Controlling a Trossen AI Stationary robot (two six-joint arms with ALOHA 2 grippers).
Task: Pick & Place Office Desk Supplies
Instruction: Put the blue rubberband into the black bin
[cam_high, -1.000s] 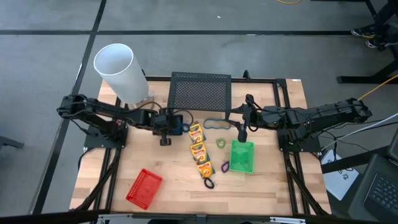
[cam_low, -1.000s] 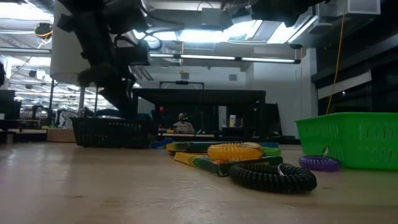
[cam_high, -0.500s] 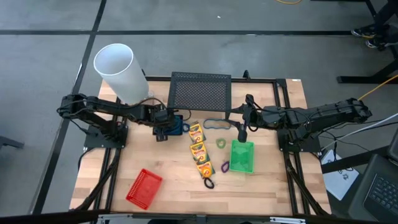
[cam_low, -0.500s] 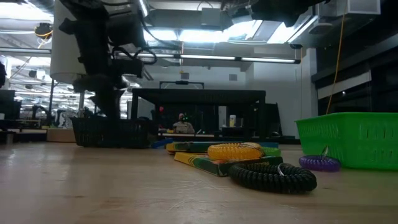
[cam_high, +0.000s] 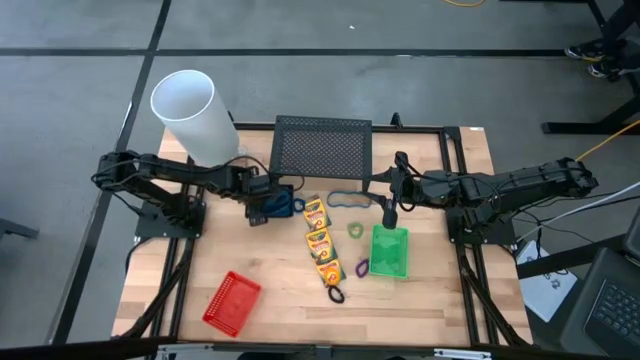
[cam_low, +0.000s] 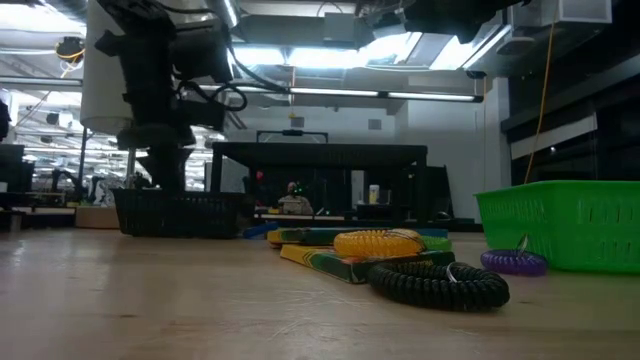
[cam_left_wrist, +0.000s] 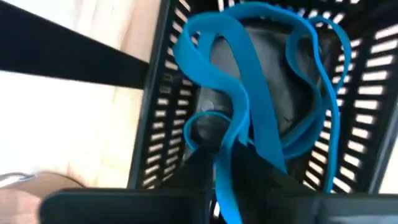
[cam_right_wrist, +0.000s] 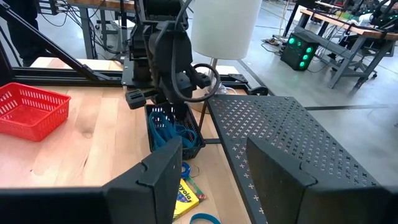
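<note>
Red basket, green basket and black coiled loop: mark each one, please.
red basket (cam_high: 231, 301), high view, middle of its mesh floor.
green basket (cam_high: 389, 252), high view, centre of its inside.
black coiled loop (cam_low: 437, 283), low view, front of the coil.

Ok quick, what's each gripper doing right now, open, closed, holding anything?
Left gripper: over the black basket with the blue loops; grip cannot be told.
Right gripper: open, holding nothing.

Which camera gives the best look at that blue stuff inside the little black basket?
The left wrist view: blue loops fill the picture inside the black basket. The right wrist view shows them smaller, the high view only as a blue speck, and the low view just the basket's side.
</note>
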